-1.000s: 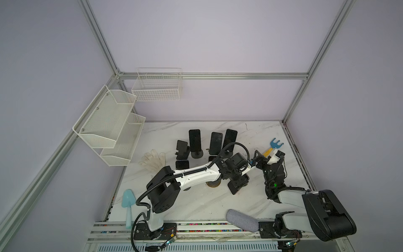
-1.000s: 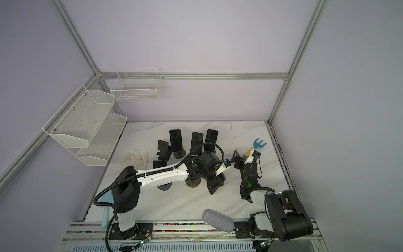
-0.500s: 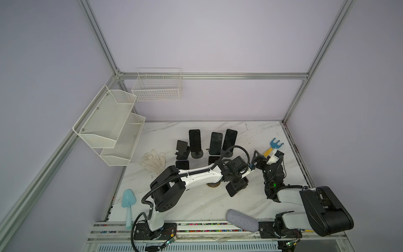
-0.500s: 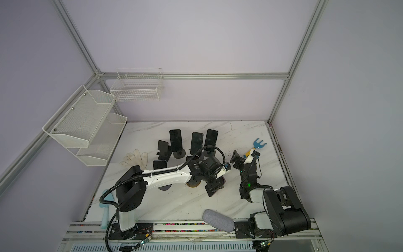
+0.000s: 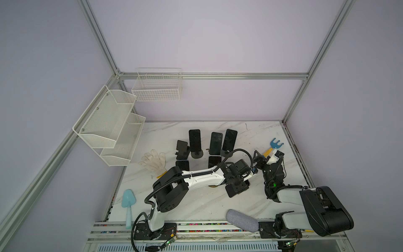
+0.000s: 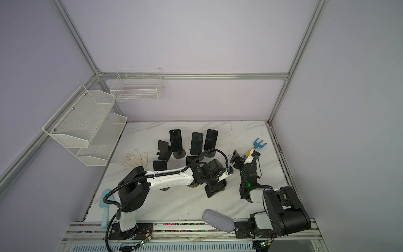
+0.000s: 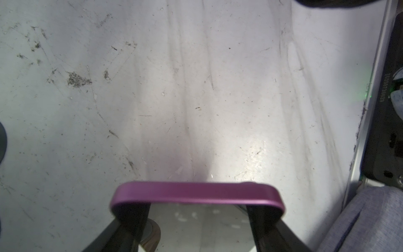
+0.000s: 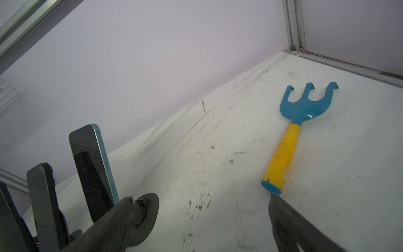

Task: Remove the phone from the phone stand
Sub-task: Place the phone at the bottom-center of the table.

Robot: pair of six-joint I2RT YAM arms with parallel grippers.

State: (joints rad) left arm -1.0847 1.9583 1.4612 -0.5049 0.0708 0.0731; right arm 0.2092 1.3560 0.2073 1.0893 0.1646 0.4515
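Observation:
My left gripper (image 5: 237, 183) is shut on a dark phone (image 5: 236, 189) with a purple rim, holding it low over the marble table (image 5: 196, 203) right of centre. In the left wrist view the purple edge (image 7: 196, 194) spans both fingers (image 7: 130, 220) of this gripper (image 7: 197, 218). A round brownish base (image 5: 214, 186), maybe the phone stand, shows partly under the left arm. My right gripper (image 5: 268, 157) is open and empty, just right of the left one. In the right wrist view that gripper (image 8: 200, 211) faces the blue and yellow rake.
Several more phones (image 5: 194, 140) lean on stands at the back, beside an empty stand (image 5: 182, 149). A blue and yellow rake (image 8: 305, 109) lies at the back right. White gloves (image 5: 153, 162), a light blue scoop (image 5: 129, 203), a grey pouch (image 5: 242, 220) and wall shelves (image 5: 111, 128) are around.
The left arm has swung slightly, carrying the phone a little towards the front. The right arm has stayed put.

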